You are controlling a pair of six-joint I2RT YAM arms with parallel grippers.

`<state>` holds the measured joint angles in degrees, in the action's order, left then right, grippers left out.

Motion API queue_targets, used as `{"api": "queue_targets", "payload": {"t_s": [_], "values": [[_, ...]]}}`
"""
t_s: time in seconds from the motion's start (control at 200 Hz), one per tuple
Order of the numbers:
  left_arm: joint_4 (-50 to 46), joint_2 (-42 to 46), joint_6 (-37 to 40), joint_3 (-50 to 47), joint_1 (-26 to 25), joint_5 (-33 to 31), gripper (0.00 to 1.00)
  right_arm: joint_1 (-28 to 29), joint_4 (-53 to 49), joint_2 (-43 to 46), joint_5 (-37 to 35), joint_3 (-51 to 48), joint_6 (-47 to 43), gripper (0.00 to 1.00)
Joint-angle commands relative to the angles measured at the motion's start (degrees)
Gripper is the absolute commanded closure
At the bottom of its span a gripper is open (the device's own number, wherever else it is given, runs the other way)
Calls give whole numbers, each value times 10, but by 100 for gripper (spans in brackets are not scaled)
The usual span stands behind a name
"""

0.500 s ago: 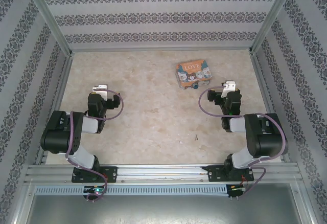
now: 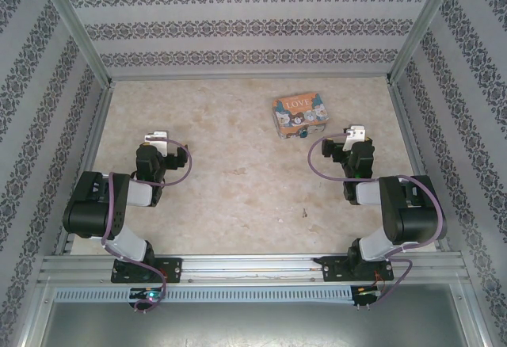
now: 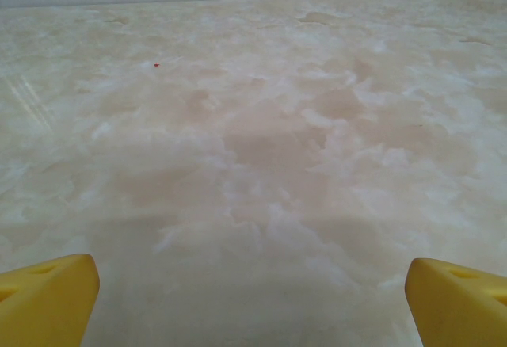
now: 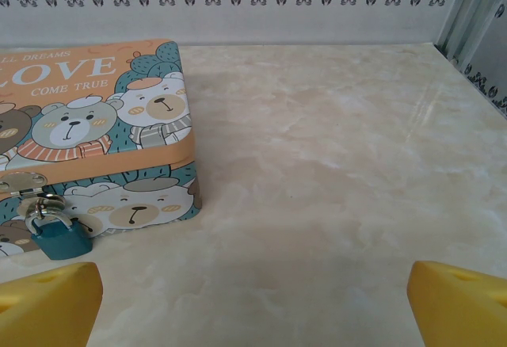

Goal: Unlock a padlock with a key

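Note:
The teal-blue padlock (image 4: 57,236) hangs by its pale shackle from the metal clasp on the front of the colourful "LOVE" tin (image 4: 95,117), at the left of the right wrist view. The tin (image 2: 297,116) sits at the back of the table, right of centre. My right gripper (image 4: 253,303) is open, low over bare table to the right of the tin, with nothing between its yellow fingertips (image 4: 47,303). My left gripper (image 3: 253,307) is also open over bare table, far left of the tin. A tiny dark object (image 2: 305,214), too small to identify, lies near the front.
The marble-patterned table (image 2: 238,181) is boxed in by patterned walls and metal frame posts (image 2: 408,42) at the back corners. Both arms rest folded near the front rail (image 2: 253,266). Open surface lies between the two grippers.

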<state>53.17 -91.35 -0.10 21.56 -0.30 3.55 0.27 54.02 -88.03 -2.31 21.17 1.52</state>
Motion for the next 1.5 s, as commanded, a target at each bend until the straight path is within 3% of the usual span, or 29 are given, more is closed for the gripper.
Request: {"api": "queue_targets", "payload": {"t_s": [0.0, 0.255, 0.784, 0.984, 1.189, 1.344, 1.499], "values": [[25, 0, 12, 0, 6, 12, 1, 6, 1, 1, 3, 5, 4, 2], [22, -1, -3, 3, 6, -35, 1, 5, 1, 3, 5, 5, 5, 2], [17, 30, -5, -7, 6, -39, 1, 5, -3, 17, -3, 2, 8, 2], [-121, 154, -17, 12, 6, -52, 1, 5, -77, 107, -16, -6, 18, 2], [-294, 259, -133, 63, 6, -54, 1, 4, -275, 217, -2, 32, 63, 2], [-478, 292, -197, 134, 6, -20, 1, -7, -431, 260, 76, 93, 106, 2], [-541, 293, -261, 162, 6, 45, 1, -31, -511, 244, 164, 146, 162, 2]]}}
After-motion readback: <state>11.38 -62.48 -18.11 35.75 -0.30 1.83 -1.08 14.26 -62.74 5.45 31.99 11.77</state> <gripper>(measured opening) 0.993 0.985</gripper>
